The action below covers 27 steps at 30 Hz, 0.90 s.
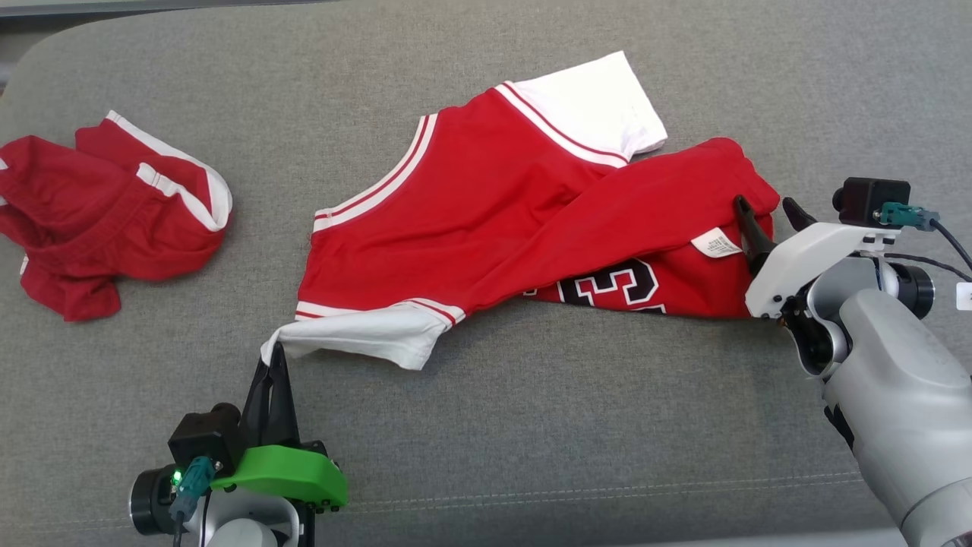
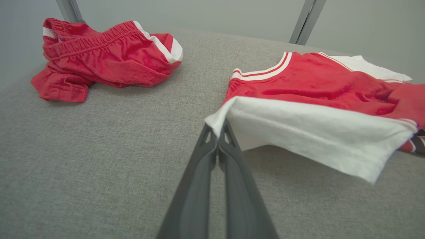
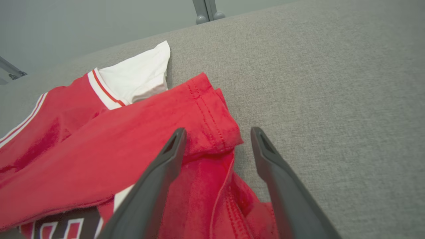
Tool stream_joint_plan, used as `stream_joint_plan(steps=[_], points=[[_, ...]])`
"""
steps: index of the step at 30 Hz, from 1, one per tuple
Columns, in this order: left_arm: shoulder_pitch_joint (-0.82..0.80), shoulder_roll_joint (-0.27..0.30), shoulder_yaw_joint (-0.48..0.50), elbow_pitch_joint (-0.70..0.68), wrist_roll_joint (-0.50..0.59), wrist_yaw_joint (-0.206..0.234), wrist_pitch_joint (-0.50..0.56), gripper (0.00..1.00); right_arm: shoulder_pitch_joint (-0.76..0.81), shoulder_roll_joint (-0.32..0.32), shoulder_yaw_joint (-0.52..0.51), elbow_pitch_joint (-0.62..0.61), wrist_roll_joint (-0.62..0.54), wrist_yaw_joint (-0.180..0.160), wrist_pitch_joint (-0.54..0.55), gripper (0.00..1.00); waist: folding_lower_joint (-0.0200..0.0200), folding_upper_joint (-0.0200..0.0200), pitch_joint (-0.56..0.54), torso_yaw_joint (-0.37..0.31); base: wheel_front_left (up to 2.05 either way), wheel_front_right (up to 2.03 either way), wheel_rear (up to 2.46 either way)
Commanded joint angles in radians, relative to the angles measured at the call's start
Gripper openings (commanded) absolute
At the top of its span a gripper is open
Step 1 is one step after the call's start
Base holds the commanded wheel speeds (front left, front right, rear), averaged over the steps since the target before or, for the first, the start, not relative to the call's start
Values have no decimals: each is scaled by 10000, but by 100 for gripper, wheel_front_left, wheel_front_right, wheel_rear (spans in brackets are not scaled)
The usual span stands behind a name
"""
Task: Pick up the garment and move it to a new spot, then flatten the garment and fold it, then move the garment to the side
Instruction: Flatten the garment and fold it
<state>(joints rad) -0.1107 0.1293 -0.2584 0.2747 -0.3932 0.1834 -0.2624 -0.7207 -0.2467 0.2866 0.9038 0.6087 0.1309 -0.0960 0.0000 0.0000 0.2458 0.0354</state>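
Head view has the red-and-white garment lying skewed on the grey cushion, strung between the two tools, with the left gripper at one end and the right gripper at the other. The left gripper's fingers are pressed together on the corner of the white sleeve. In the left wrist view that corner is lifted off the cushion right at the tips, and the rest of the sleeve runs away to their right. The right gripper stands spread around the doubled-over red hem. In the right wrist view the bunched hem corner lies between the tips, and the printed number and a small white label are just to their left. The body lies folded diagonally over itself, so flattening looks like the step in hand, and it is barely begun. To do it well, the right gripper probably needs to seat the hem deep between its fingers before closing. It should take the upper flap alone if it can, since catching the layer beneath would likely carry the fold along. The left pinch is thin and sits at the very edge, so tension should build gently and low over the cushion. The red shorts lie well off to the left gripper's left, clear of the work.
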Motion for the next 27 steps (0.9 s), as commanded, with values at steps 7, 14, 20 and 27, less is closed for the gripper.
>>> stream_joint_plan(steps=[7,14,20,27], points=[[-269,-14,113,59,137,-66,-38,0,-348,-273,1142,340,791,-3,-46,0,0,0,111,5,0,0,0],[-228,-92,366,-403,137,-216,-38,0,-347,-555,2105,59,1559,-3,-609,0,0,0,-242,-213,0,0,0],[-353,-474,1152,-1366,-883,-973,-37,0,-285,-1128,2567,-946,2018,-5,-1551,0,0,0,-931,-498,0,0,0],[-1324,-374,1474,-1931,-1460,-1668,121,0,-109,-1693,2425,-2007,2502,-5,-1696,0,0,0,-1840,-906,0,0,0]])
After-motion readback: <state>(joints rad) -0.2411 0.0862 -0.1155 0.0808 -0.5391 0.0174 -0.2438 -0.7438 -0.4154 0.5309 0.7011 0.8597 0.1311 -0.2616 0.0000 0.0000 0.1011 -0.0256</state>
